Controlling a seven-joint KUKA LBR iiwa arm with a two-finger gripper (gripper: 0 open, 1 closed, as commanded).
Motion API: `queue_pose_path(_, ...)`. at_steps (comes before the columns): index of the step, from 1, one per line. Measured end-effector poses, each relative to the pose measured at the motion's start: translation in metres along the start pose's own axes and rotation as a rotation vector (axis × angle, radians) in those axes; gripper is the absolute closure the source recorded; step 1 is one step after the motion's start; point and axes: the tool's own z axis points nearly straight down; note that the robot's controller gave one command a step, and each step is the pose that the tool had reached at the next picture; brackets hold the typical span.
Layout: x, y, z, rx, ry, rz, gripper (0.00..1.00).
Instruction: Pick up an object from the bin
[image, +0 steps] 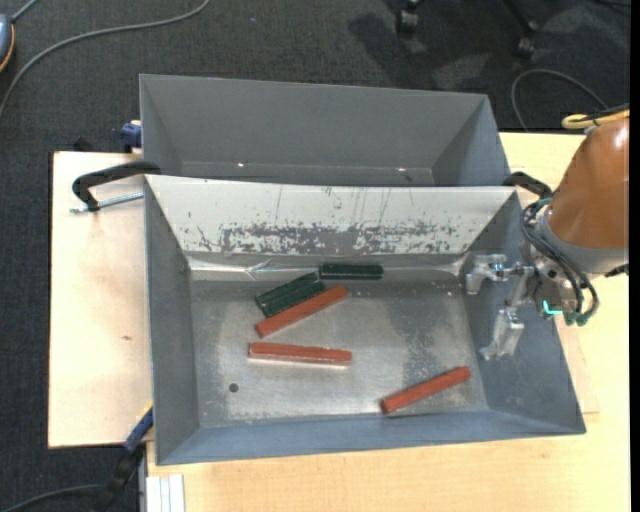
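Note:
My gripper (482, 316) hangs over the right side of the bin, close to the right wall. Its two metal fingers stand apart, open, and nothing is between them. The nearest thing is a red-brown stick (425, 389), lying slanted on the floor at the front right, below and left of the lower fingertip (492, 350) and apart from it. A dark green stick (351, 270) lies flat along the foot of the back wall, to the left of the gripper.
Left of centre lie a second dark green stick (290, 293), a slanted red-brown stick (300, 310) touching it, and a flat red-brown stick (300, 353) in front of both. The arm with its orange cover reaches in over the right rim.

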Motion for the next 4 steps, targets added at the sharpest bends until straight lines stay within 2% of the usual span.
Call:
queue_pose_path(1, 0.029, 0.014, 0.103, -0.002, 0.001, -0.279, 0.00)
queue_pose_path(2, 0.027, 0.013, 0.100, 0.001, -0.005, -0.279, 1.00)
queue_pose_path(3, 0.026, 0.008, -0.027, 0.006, -0.017, -0.238, 1.00)
queue_pose_path(4, -0.003, -0.001, -0.086, 0.006, -0.018, -0.273, 1.00)
